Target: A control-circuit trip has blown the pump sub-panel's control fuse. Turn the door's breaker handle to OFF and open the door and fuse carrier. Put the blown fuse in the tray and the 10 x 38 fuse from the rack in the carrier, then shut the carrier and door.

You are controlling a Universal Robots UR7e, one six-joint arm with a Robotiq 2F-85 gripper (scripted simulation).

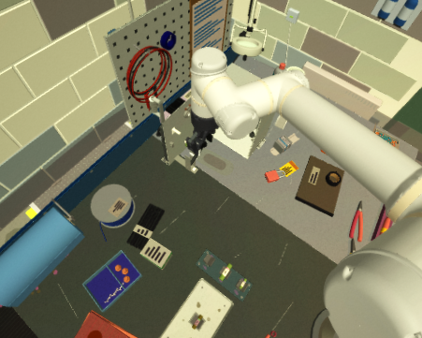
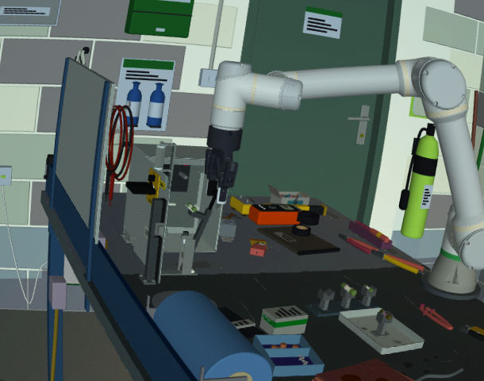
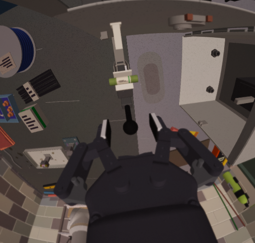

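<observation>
The green-capped fuse [image 3: 123, 80] sits crosswise in the fuse carrier [image 3: 121, 83], which is swung out from the sub-panel [image 2: 168, 205]. The carrier's black knobbed lever [image 3: 129, 121] points up toward my fingers. The panel door [image 2: 154, 213] stands open, with its yellow and black breaker handle [image 2: 146, 186] on the outer face. The fuse rack [image 2: 347, 297] and the white tray [image 2: 382, 330] lie on the near bench. My gripper [image 3: 129, 129] hangs just above the lever knob, which lies between the fingers in the wrist camera. It is open and holds nothing.
A blue parts box [image 2: 287, 354] sits near the bench front beside a large blue cylinder [image 2: 205, 340]. A wire spool [image 1: 112, 206] lies left of the panel. A pegboard [image 1: 149, 79] stands behind it. Meters, tape, a red padlock [image 1: 273, 175] and screwdrivers lie to the right.
</observation>
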